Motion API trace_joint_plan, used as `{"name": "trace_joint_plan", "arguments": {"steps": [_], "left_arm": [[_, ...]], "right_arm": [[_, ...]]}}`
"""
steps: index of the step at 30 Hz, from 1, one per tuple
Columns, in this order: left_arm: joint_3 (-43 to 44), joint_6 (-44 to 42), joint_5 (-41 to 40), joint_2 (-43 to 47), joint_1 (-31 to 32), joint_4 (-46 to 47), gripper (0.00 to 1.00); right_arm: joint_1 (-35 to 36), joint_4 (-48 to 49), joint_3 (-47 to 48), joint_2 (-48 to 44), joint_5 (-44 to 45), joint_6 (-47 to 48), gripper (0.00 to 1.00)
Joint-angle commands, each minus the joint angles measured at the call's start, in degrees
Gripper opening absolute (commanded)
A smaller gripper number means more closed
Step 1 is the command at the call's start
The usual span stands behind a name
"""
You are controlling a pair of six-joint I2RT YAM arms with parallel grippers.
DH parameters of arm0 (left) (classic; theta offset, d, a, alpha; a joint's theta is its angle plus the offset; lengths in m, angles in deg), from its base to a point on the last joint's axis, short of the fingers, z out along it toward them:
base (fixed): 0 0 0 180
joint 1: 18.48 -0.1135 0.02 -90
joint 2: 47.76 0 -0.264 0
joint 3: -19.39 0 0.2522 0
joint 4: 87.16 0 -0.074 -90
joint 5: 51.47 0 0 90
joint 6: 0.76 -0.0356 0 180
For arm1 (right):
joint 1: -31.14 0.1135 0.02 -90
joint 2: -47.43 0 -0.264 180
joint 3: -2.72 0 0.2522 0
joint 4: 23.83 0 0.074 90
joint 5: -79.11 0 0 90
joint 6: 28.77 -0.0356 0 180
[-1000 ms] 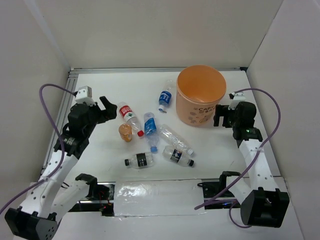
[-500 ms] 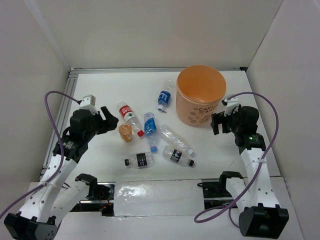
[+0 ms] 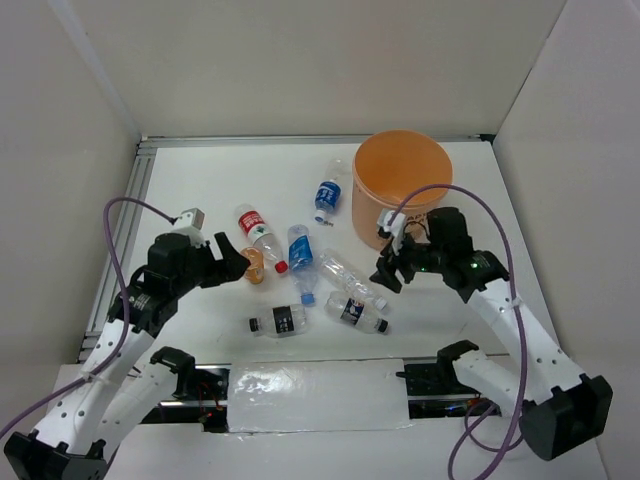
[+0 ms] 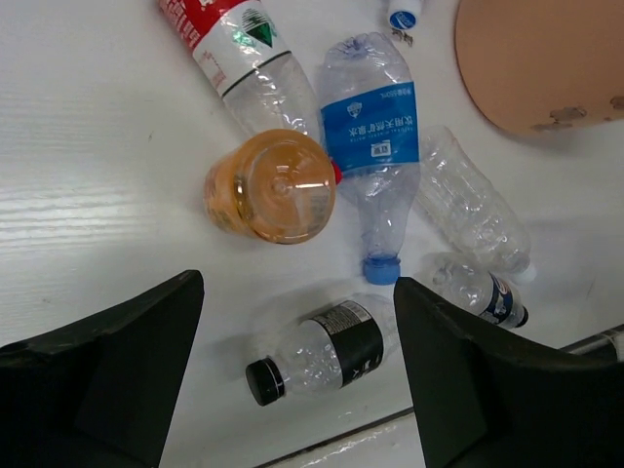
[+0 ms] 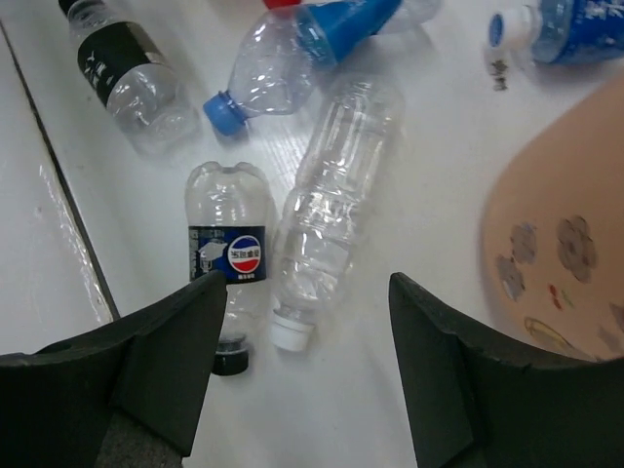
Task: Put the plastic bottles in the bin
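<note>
Presently the plastic bottles [image 3: 299,248] lie clustered in the middle of the counter [image 3: 200,180], none visible in the orange bin [image 3: 400,185] behind them. A bare clear bottle [image 5: 331,195] lies just below the right gripper [image 5: 307,283], its long axis crossing that wide, empty spread. The left gripper [image 4: 292,292], likewise wide and empty, hangs beside the amber bottle [image 4: 271,185].

White table [image 3: 200,180], pale walls [image 3: 300,60] around it, metal rail [image 3: 300,139] along its far edge, shiny taped strip [image 3: 310,395] on its near edge

White arm links [image 3: 530,345], black joints [image 3: 170,262], purple cables [image 3: 440,187], black fingers [image 4: 107,380].
</note>
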Motion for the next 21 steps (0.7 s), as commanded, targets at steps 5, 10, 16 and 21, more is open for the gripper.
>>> {"name": "trace_joint_plan", "arguments": {"steps": [5, 10, 16, 21], "left_arm": [[0.24, 3.45, -0.59, 0.62, 3.74, 0.39, 0.92], [0.77, 3.98, -3.49, 0.61, 6.12, 0.39, 0.92], [2.00, 4.51, -5.86, 0.61, 7.88, -1.71, 0.92], [2.00, 4.51, -6.48, -0.44, 8.41, -1.72, 0.92]], "right_arm": [[16.28, 9.17, 3.16, 12.13, 20.11, -9.18, 0.78], [21.47, 12.95, 7.90, 23.40, 31.78, -15.87, 0.81], [22.00, 14.64, 12.47, 35.53, 36.05, -19.13, 0.95], [23.23, 15.16, 13.00, 39.15, 34.99, -19.67, 1.00]]}}
